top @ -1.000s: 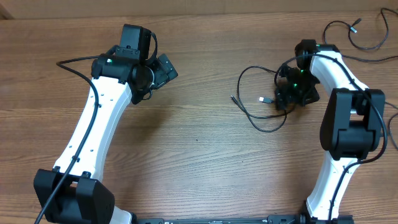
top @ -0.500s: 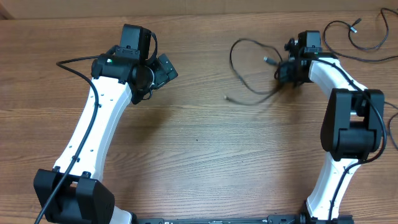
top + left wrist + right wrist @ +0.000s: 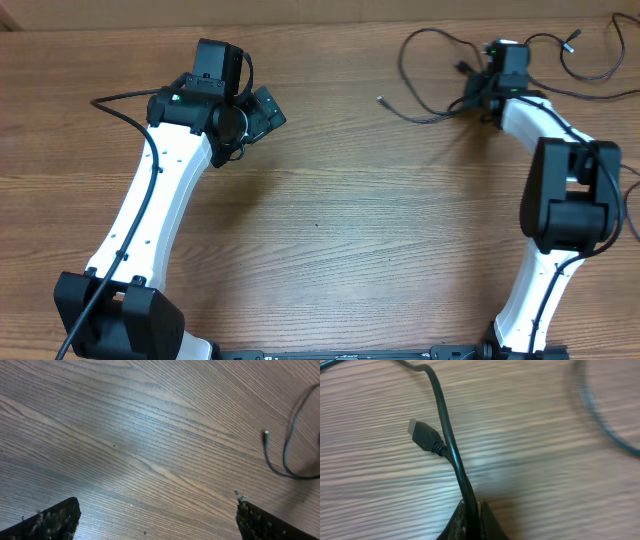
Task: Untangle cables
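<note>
My right gripper [image 3: 471, 510] is shut on a thin black cable [image 3: 442, 420] that rises from between its fingertips. A small black plug [image 3: 422, 435] with a blue tip branches off beside that cable. From overhead, the right gripper [image 3: 477, 97] is near the far right of the table, and the held cable [image 3: 408, 75] loops out to its left, ending in a small tip [image 3: 381, 99]. A second thin cable [image 3: 590, 76] with a silver tip lies at the far right corner. My left gripper [image 3: 157, 515] hangs open over bare wood, holding nothing.
The wooden table [image 3: 330, 220] fills the view. Part of the cable loop [image 3: 287, 450] with its tip shows at the right edge of the left wrist view, well away from the left fingers. A blurred cable stretch [image 3: 600, 420] curves across the right wrist view.
The right gripper closed on the cable and carried it toward the table's far edge, dragging the loop and its ends along. The left arm has not moved.
</note>
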Available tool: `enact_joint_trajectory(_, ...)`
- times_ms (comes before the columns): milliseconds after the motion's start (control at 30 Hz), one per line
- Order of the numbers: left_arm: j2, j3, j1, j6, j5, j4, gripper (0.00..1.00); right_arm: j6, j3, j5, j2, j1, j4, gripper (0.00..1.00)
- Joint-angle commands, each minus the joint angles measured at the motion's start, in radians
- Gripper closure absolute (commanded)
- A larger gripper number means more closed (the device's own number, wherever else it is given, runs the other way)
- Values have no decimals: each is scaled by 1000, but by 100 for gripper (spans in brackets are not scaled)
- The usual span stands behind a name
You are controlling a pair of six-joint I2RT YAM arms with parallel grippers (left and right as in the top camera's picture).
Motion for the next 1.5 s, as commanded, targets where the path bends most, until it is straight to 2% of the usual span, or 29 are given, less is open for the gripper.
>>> enact_joint_trajectory(0, 9, -11, 3, 16, -4, 2, 0, 29, -5, -19, 8, -80, -19, 96)
enact_joint_trajectory(100, 9, -11, 3, 16, -4, 2, 0, 23, -5, -136, 8, -110, -66, 96)
enact_joint_trajectory(133, 9, -11, 3, 16, -4, 2, 0, -13, -5, -249, 8, -115, -94, 96)
enact_joint_trajectory(200, 9, -11, 3, 16, -4, 2, 1, -77, -5, -313, 8, -109, -106, 96)
enact_joint_trajectory(400, 9, -11, 3, 16, -4, 2, 1, -114, 27, -315, -5, -65, -187, 96)
enact_joint_trajectory(433, 9, -11, 3, 16, -4, 2, 1, -114, 34, -306, -11, -64, -192, 92)
enact_joint_trajectory(467, 9, -11, 3, 16, -4, 2, 0, -105, 46, -287, -22, -64, -198, 62)
enact_joint_trajectory(500, 9, -11, 3, 16, -4, 2, 0, -87, 60, -269, -34, -64, -208, 9)
enact_joint_trajectory(533, 9, -11, 3, 16, -4, 2, 0, -61, 81, -245, -49, -67, -223, 0)
enact_joint_trajectory(633, 9, -11, 3, 16, -4, 2, 0, -4, 166, -186, -114, -86, -291, 0)
enact_joint_trajectory(900, 9, -11, 3, 16, -4, 2, 1, -2, 364, -188, -375, -103, -569, 0)
enact_joint_trajectory(1067, 9, -11, 3, 16, -4, 2, 0, -12, 369, -290, -583, -92, -675, 0)
enact_joint_trajectory(1233, 9, -11, 3, 16, -4, 2, 0, -116, 369, -478, -739, -92, -860, 0)
enact_joint_trajectory(1367, 9, -11, 3, 16, -4, 2, 0, -164, 348, -485, -840, -92, -1041, 0)
enact_joint_trajectory(1467, 9, -11, 3, 16, -4, 2, 0, -186, 299, -493, -941, -92, -1104, 0)
